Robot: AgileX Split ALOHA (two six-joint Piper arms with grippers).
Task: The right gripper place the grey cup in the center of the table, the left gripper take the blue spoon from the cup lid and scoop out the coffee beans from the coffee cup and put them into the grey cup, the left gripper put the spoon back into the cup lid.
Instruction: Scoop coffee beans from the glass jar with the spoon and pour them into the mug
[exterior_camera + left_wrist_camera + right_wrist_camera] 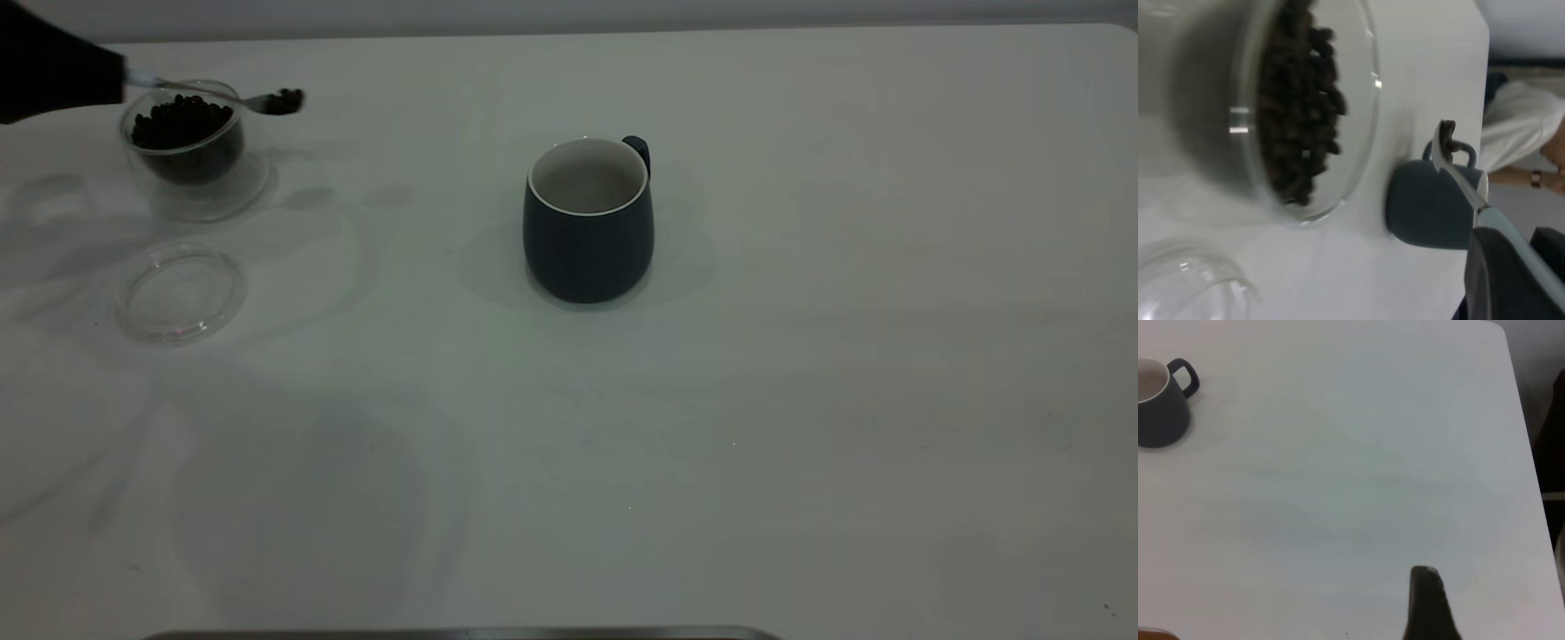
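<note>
The spoon is held by its pale handle in the left gripper at the far left of the table, the fingers closed on the handle. The metal bowl is raised above the table just past the coffee cup's rim on the mug's side, and a few beans are carried in it. The coffee cup is seen filled with beans, and the clear lid is seen lying flat on the table just in front of it, apart from it. The mug is seen upright near the middle of the table, well apart from the coffee cup, its inside pale. In the right wrist view only one dark fingertip of the right gripper is shown over bare table, far from the mug; how far it is opened cannot be told
</note>
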